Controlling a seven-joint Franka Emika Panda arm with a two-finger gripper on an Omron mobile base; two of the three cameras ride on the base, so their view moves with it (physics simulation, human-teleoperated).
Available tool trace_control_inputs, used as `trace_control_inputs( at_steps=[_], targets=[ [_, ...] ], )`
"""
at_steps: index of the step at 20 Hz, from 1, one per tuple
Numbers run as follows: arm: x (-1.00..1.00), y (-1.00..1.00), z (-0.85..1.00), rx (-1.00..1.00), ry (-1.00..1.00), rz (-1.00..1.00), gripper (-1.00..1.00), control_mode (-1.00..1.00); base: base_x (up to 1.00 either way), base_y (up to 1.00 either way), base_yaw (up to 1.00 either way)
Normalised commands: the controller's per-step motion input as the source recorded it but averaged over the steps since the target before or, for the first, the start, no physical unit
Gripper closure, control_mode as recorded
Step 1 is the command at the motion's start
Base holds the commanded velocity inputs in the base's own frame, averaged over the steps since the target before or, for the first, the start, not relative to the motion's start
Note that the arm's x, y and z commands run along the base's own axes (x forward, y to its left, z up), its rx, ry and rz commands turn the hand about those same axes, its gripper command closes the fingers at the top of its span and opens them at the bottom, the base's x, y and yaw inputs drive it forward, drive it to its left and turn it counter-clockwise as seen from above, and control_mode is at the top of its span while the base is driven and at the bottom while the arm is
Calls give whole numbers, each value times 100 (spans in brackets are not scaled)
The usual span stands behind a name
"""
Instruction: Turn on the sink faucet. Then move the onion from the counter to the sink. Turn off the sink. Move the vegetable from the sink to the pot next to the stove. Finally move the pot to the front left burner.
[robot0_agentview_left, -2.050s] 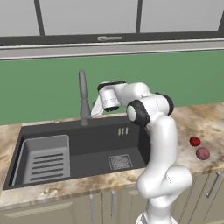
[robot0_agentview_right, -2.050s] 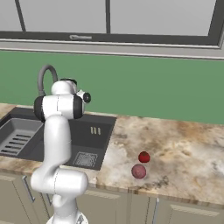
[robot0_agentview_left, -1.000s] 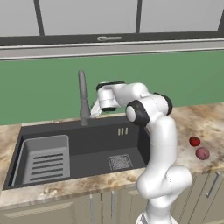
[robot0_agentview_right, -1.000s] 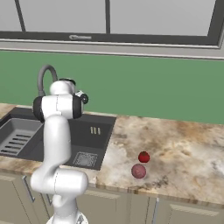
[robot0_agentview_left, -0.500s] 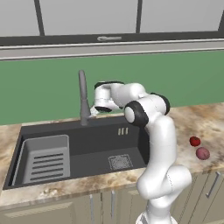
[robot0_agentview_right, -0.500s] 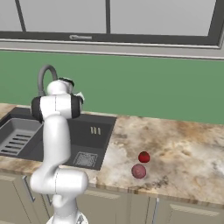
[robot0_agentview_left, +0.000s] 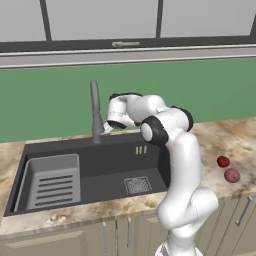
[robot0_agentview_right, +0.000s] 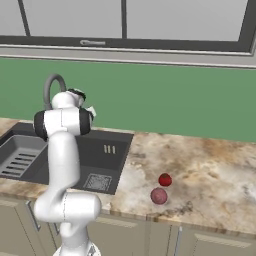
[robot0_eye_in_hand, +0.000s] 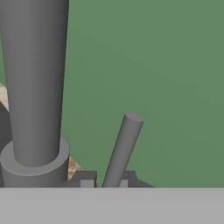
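Note:
The grey sink faucet (robot0_agentview_left: 94, 111) stands behind the dark sink (robot0_agentview_left: 150, 140). Its thick stem (robot0_eye_in_hand: 35, 87) rises at the left of the hand view, with the thin side lever (robot0_eye_in_hand: 122, 146) slanting up beside it. My gripper (robot0_eye_in_hand: 105, 181) is shut on the lever's lower end, one fingertip on each side. From the left base view the gripper (robot0_agentview_left: 107, 128) sits just right of the faucet's base. No water runs from the spout. The onion (robot0_agentview_left: 231, 175), a dull pinkish ball, lies on the marbled counter (robot0_agentview_left: 225, 137) far right of the sink, and appears again as onion (robot0_agentview_right: 159, 195).
A brighter red ball (robot0_agentview_left: 223, 161) lies just behind the onion. In the sink's left half is a lighter grey slotted tray (robot0_agentview_left: 52, 185), with the square drain grate (robot0_agentview_left: 137, 185) in the right half. A green wall and a window ledge run behind the counter.
The hand has slid left toward the faucet base, and the fingers have closed the last bit onto the lever. The balls on the counter have not moved.

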Motion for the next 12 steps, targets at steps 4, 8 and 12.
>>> trace_control_inputs(
  at_steps=[4,8,12],
  targets=[
    [0,-53,-34,1,0,0,100,-100,0,0,0],
    [0,-57,-33,2,0,0,100,-100,0,0,0],
    [0,-58,-32,2,0,0,100,-100,0,0,0]
  ],
)
